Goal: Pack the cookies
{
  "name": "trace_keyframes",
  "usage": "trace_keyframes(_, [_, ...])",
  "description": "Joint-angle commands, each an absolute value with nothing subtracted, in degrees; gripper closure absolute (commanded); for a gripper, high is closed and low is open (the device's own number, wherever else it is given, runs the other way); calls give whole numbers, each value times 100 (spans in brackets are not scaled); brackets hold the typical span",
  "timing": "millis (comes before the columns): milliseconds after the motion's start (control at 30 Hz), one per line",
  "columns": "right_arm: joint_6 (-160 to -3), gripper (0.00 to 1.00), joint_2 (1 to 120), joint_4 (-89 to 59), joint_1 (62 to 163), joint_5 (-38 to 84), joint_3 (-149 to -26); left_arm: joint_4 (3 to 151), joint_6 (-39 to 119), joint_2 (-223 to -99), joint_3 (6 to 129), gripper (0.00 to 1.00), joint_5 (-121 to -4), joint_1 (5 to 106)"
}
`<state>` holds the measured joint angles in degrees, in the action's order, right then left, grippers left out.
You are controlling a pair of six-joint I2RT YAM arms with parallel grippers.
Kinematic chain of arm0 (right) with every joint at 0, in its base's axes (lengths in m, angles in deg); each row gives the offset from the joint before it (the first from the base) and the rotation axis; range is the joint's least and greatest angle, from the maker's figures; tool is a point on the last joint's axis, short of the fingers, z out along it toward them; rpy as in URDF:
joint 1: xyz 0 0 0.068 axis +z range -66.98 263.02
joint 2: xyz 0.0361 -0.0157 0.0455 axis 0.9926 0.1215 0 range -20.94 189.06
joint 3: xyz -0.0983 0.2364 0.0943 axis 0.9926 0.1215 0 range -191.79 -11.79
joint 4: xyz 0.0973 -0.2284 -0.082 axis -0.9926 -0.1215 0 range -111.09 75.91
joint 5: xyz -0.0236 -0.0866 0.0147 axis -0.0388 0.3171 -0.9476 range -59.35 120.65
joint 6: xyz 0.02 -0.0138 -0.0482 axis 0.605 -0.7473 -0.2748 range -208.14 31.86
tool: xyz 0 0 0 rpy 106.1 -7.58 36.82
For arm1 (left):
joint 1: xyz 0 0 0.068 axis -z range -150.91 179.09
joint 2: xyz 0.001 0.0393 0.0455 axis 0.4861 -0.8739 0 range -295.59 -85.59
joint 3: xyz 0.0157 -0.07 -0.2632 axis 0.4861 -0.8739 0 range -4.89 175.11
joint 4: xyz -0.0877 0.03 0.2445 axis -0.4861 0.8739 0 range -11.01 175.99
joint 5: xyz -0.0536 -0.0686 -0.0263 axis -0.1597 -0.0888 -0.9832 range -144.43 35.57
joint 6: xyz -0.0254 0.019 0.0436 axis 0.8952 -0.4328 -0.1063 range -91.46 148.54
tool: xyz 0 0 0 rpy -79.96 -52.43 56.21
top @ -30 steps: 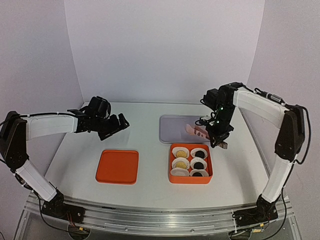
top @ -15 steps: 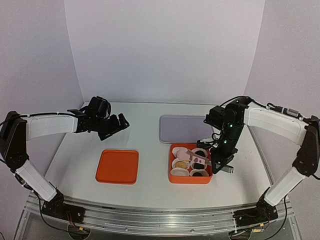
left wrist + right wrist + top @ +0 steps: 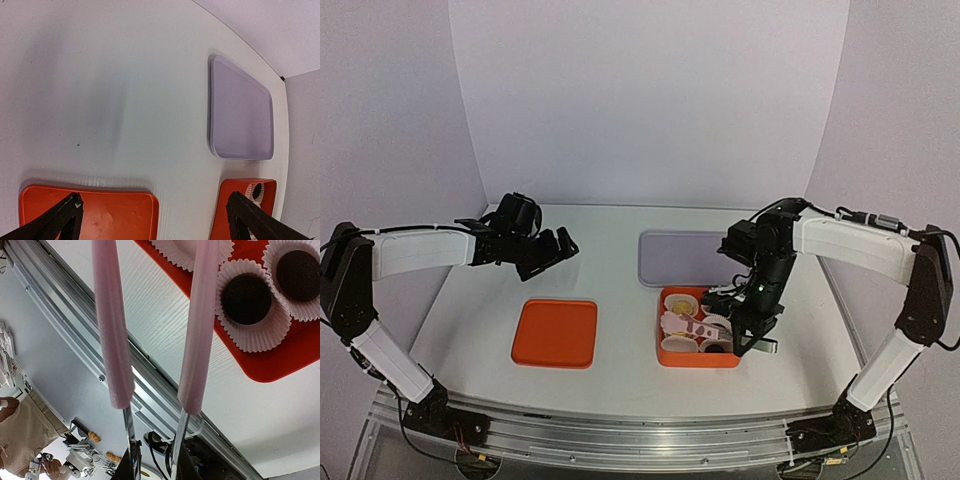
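My right gripper [image 3: 740, 325] is clamped on the pink tongs [image 3: 200, 315], prongs out ahead beside the dark cookies [image 3: 246, 298] for reach, I reckon; left gripper [image 3: 550, 252] gapes wide, idle.

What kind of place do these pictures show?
Probably a robotics lab test bench, not a kitchen: the left arm and right arm are mounted on an aluminium rail at a white table, plain backdrop panels enclose it, and an orange box holds cookies.
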<state>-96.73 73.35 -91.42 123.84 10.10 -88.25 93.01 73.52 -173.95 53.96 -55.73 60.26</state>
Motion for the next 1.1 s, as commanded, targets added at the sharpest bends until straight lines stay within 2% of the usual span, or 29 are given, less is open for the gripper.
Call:
trace_keyframes(0, [-9816, 100, 7343, -9742, 12428, 648, -8845, 9308, 7328, -17346, 5585, 0, -5498, 6002])
trace_keyframes(1067, [-9801, 100, 7579, -9934, 12423, 727, -8631, 9238, 7346, -17384, 5528, 0, -5525, 6002])
